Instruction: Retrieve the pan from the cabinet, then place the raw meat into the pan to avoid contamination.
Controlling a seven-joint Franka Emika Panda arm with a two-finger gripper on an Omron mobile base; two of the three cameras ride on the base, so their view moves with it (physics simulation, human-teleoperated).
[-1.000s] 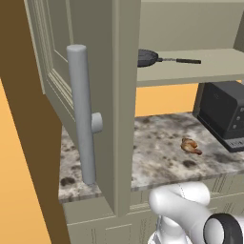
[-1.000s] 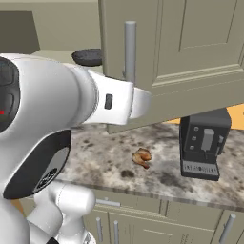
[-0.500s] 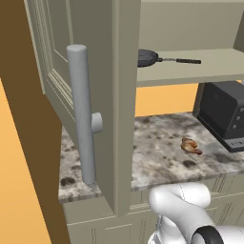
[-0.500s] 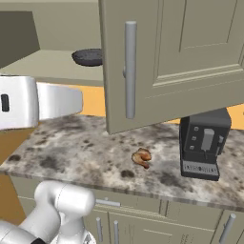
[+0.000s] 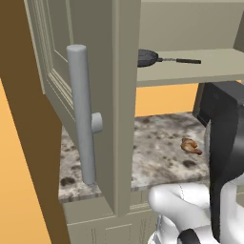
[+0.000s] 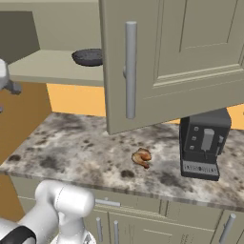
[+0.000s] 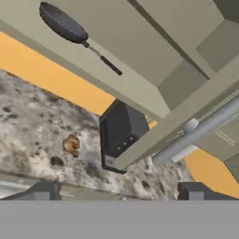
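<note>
From the left base view, I am seeing the cabinet [image 5: 95, 95] standing open, the pan [image 5: 147, 57] sitting on its shelf, and the raw meat [image 5: 190, 146] lying on the countertop [image 5: 157, 157] below. From the right base view, the pan [image 6: 89, 56] is resting on the same shelf and the meat [image 6: 142, 157] is lying beside the black appliance [image 6: 204, 143]. In the hand view, my gripper [image 7: 116, 192] is hanging spread wide, holding nothing, well apart from the pan [image 7: 63, 23] and the meat [image 7: 71, 145].
</note>
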